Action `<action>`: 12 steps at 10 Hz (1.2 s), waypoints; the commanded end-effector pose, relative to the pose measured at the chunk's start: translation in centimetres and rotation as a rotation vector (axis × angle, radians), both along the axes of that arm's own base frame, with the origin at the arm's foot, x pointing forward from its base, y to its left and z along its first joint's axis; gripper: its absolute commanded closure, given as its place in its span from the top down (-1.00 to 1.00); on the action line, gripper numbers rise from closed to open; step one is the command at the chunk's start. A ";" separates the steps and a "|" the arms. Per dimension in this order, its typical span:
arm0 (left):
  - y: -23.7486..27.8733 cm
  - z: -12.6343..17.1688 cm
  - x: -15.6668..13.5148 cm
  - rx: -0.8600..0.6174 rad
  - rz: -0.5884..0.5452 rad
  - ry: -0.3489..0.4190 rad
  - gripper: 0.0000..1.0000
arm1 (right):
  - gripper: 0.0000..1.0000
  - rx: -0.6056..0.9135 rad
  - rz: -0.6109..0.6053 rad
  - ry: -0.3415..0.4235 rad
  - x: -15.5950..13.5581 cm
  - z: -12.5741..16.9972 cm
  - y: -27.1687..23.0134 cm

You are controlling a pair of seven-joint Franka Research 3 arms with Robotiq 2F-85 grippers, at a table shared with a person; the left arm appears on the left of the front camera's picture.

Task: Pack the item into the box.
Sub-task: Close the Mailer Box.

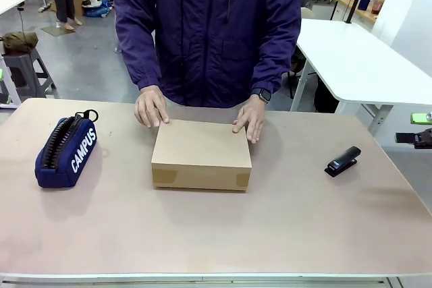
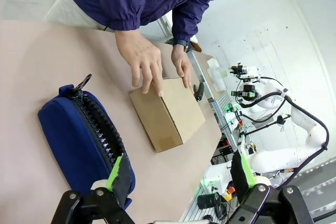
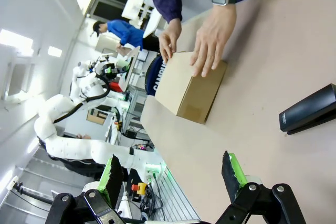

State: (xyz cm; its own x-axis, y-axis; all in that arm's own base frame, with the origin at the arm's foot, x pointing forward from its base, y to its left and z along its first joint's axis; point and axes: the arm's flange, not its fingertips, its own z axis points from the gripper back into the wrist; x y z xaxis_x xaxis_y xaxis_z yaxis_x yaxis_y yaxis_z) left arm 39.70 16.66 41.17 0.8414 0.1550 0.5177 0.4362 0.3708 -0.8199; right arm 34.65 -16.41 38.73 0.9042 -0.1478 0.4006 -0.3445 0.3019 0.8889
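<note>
The closed cardboard box [image 1: 201, 154] is seen mid-desk toward the far edge, long axis parallel to it, under the person's hands [image 1: 151, 107], roughly equidistant from left gripper [image 2: 178, 174] and right gripper [image 3: 173, 174], both wide and empty; the utility knife cannot be located.
</note>
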 end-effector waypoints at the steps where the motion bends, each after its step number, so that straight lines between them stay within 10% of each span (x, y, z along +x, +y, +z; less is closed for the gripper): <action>1: -0.1 0.2 -0.3 0.016 -0.002 0.006 1.00 | 1.00 0.011 -0.002 -0.003 -0.2 0.1 0.1; 12: -0.1 0.2 -0.3 0.016 -0.002 0.006 1.00 | 1.00 0.011 -0.002 -0.003 -0.2 0.1 0.1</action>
State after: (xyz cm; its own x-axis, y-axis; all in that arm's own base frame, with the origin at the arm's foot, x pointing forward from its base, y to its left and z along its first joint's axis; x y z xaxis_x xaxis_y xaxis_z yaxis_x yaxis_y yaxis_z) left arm 39.70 16.66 41.17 0.8414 0.1549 0.5177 0.4362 0.3708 -0.8199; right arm 34.65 -16.41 38.73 0.9042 -0.1478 0.4006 -0.3445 0.3019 0.8889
